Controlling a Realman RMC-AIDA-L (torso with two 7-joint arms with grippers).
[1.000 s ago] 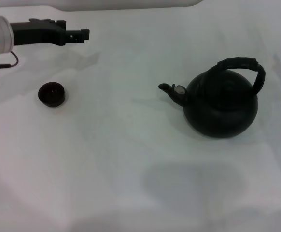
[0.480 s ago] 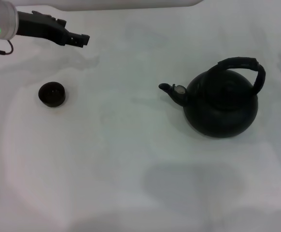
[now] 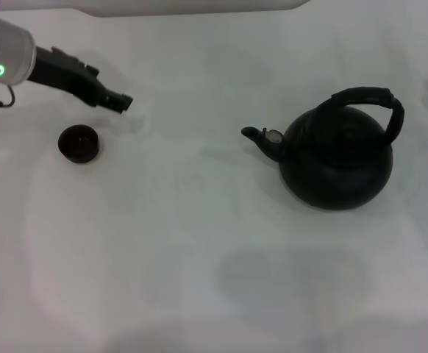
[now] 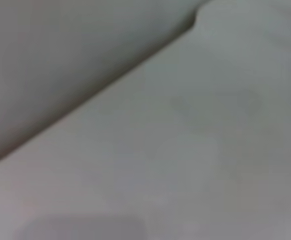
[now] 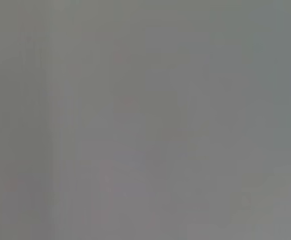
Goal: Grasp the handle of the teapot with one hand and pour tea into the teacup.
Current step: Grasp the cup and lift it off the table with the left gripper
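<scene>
— Two black things on the white worktop?
— Yes. Small round black teacup near the left edge; big round matte black teapot toward the right edge, its ribbed arched handle untouched.
— The left gripper?
— Above the worktop just beyond the teacup; fingers, cannot tell.

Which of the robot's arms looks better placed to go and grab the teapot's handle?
Probably the right is better placed. Only the left gripper is in view, near the teacup, far from the handle of the teapot. The right arm is unseen.
</scene>
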